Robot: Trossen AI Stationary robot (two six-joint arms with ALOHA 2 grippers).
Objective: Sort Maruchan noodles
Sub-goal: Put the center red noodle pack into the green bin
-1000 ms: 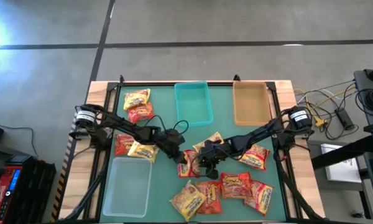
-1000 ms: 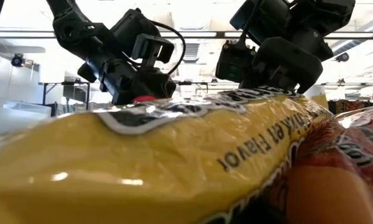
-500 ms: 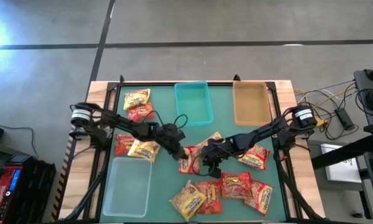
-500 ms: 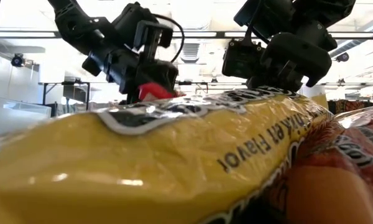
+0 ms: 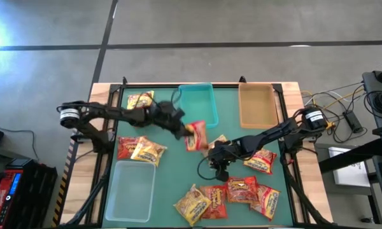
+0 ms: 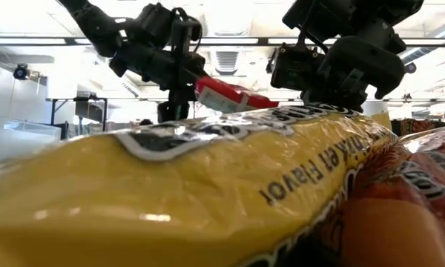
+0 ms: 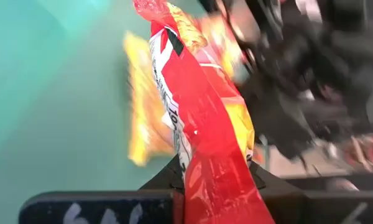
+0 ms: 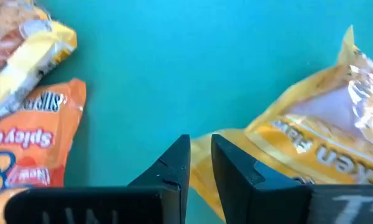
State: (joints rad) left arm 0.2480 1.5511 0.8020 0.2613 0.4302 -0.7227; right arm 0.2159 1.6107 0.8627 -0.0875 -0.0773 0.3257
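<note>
The red, crinkly plastic noodle packet (image 5: pixel 195 135) hangs above the green bench (image 5: pixel 169 165), pinched by its edge in the left hand (image 5: pixel 185 131), just beside the near left corner of the rectangular teal bin (image 5: pixel 198 105). To do this step well, I think the arm should carry the packet fully over the chosen bin before letting go, because a thin packet held by one edge swings and can catch on the rim. The right hand (image 5: pixel 218 153) is low over the middle of the bench with its fingers nearly together and pinching the edge of a yellow packet (image 5: pixel 218 142). More red and yellow packets (image 5: pixel 226 191) lie near the front edge, and some at the left (image 5: pixel 138 150).
</note>
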